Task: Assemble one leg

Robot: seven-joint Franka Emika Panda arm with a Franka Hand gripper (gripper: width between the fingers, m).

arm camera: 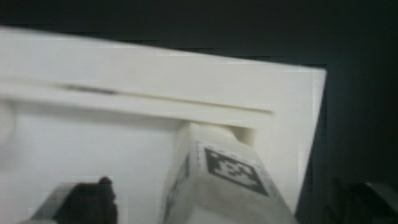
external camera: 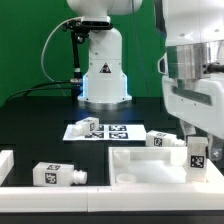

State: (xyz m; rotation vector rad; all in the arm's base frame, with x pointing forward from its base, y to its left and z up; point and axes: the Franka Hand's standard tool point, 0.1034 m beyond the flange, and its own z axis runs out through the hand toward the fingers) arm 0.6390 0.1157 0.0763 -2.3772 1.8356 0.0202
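Note:
My gripper (external camera: 196, 140) hangs at the exterior view's right over the near right corner of the large white tray-like part (external camera: 140, 163). One leg (external camera: 197, 153), a stubby white post with a black-and-white tag, stands upright between the fingers at that corner. In the wrist view the leg (arm camera: 222, 165) rises from the tray part (arm camera: 160, 90). The dark left finger (arm camera: 89, 200) stands apart from it with a visible gap, so the jaws are open around it. The leg's lower end is hidden.
Three more legs lie about: one on the marker board (external camera: 88, 127), one behind the tray part (external camera: 160, 140), one at the front left (external camera: 58, 176). The marker board (external camera: 112, 132) lies mid-table. The robot base (external camera: 103, 75) stands behind. A white block (external camera: 5, 163) sits at the left edge.

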